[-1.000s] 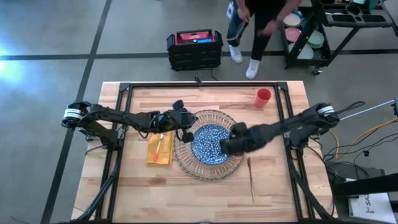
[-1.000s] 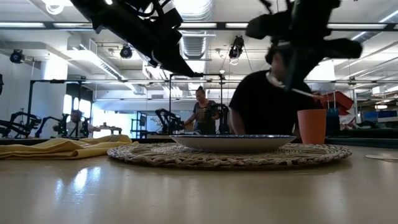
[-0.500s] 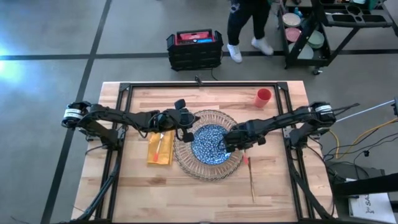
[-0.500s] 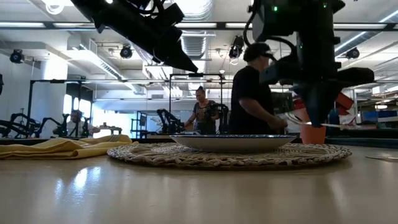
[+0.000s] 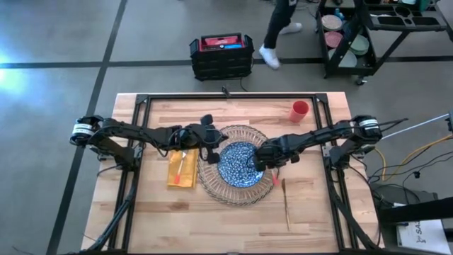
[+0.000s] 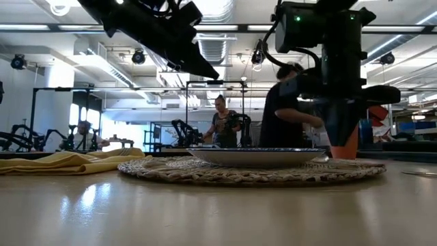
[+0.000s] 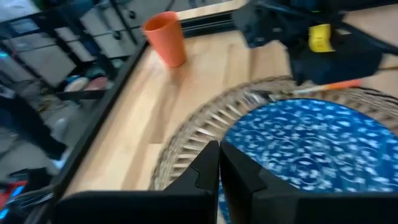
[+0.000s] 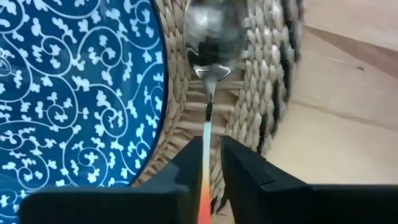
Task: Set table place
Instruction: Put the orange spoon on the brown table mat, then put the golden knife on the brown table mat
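The step in hand looks to be laying the spoon [image 8: 210, 37] down to the right of the blue-patterned plate [image 5: 239, 163]; to do it well the right hand [image 5: 272, 162] should carry it clear of the woven charger [image 5: 212, 177], since its bowl hangs over the charger's weave and a release here would leave it tilted on the rim; lower it flat onto the desk [image 5: 212, 219], parallel to the other utensil [image 5: 286, 204] lying just beside the charger, and open only once the metal rests on wood.

The right arm reaches in low from the right edge, its hand clamped on the spoon's orange handle (the grip is plain in the right wrist view), at the charger's right rim just beside the plate; the left arm stretches in from the left, its hand [image 5: 210, 139] hovering above the charger's upper left rim with the fingers together and nothing between them; the yellow napkin [image 5: 182, 168] with cutlery on it lies left of the charger; the red cup [image 5: 299, 111] stands well apart near the far right corner.
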`<action>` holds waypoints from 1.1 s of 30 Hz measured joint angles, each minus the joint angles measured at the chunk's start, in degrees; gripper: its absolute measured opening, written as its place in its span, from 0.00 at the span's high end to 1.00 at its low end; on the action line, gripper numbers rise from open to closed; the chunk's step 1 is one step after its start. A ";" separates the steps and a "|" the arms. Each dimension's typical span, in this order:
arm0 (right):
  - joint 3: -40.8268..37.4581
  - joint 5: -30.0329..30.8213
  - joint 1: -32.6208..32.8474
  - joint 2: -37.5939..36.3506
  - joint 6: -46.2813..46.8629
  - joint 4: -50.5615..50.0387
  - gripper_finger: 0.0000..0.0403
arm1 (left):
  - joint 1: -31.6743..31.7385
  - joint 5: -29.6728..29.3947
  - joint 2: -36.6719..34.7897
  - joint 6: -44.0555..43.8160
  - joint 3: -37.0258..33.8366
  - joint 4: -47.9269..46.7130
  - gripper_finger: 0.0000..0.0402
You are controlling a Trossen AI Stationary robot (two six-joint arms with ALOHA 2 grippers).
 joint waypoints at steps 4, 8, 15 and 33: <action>0.00 0.70 -0.11 0.00 -0.64 -0.04 0.80 | 0.00 3.09 0.02 -0.44 0.00 -0.43 1.00; 0.33 1.33 1.85 -1.26 -1.83 -1.06 0.72 | 0.09 3.18 0.02 -0.44 0.00 -1.14 1.00; 0.68 -1.62 18.36 -2.49 12.95 -0.67 0.64 | 0.22 3.08 0.02 -1.17 -0.10 -2.93 1.00; 1.46 -5.53 33.19 9.38 33.49 4.17 0.62 | 0.33 2.97 0.04 -4.09 -0.44 -5.83 1.00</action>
